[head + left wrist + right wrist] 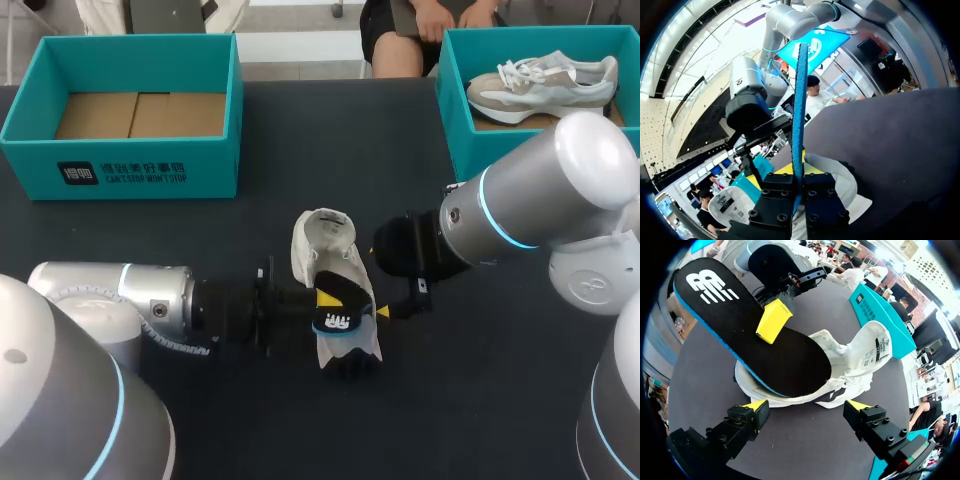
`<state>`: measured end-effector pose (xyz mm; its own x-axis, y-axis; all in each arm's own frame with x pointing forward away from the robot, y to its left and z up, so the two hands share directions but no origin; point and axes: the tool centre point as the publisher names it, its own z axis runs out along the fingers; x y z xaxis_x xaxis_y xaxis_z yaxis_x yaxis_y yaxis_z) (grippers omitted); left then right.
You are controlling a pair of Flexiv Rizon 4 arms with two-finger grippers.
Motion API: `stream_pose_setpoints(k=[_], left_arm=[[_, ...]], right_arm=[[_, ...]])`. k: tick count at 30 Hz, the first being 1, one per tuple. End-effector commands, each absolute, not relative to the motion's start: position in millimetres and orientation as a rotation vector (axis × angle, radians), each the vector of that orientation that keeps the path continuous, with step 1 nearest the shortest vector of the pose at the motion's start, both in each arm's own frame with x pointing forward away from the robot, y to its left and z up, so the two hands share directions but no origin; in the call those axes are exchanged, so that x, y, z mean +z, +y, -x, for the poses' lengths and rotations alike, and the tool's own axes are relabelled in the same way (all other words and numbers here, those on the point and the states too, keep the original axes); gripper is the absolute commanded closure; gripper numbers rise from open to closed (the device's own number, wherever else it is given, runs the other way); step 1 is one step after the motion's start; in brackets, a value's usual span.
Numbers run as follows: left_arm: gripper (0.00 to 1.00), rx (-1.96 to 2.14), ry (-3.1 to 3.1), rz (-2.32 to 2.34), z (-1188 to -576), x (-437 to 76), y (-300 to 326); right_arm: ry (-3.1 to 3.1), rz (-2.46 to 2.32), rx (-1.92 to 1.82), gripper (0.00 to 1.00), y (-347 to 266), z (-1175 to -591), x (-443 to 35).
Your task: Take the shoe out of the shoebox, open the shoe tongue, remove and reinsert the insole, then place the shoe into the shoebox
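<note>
Insole [755, 335] looked thin, light and floppy, so left jaws' mid-length pinch seemed right; right jaws stood open by the shoe [855, 360].

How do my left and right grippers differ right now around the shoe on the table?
The left gripper is shut on the black, blue-edged insole, one end of it at the white shoe opening; the right gripper is open, holding nothing. The left gripper is pinched narrow; the right gripper is spread wide, short of the shoe. Both face the shoe, from opposite sides.
</note>
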<state>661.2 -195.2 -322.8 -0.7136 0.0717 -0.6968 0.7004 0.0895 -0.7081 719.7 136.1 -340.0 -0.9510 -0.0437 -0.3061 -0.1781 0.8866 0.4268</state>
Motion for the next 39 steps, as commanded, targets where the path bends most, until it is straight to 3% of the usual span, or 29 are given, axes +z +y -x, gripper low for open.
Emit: stream_pose_setpoints(k=[1, 20, 21, 22, 24, 39], left_arm=[[1.0, -1.655, 1.889, -0.751, -672, -334, -206], [1.0, -1.638, 1.903, -0.663, -695, -339, -198], [0.89, -1.65, 1.905, -0.648, -696, -338, -198], [0.69, -1.656, 1.905, -0.645, -696, -337, -197], [0.64, -1.658, 1.899, -0.65, -693, -333, -196], [0.73, -1.702, 1.855, -0.714, -664, -304, -191]], right_arm=[[2.763, 0.164, 0.665, 0.0, 136, -719, -341], [2.763, 0.164, 0.665, 0.0, 136, -719, -341], [2.763, 0.164, 0.665, 0.0, 136, -719, -341], [2.763, 0.164, 0.665, 0.0, 136, -719, -341], [2.763, 0.164, 0.665, 0.0, 136, -719, -341], [2.763, 0.164, 0.665, 0.0, 136, -719, -341]])
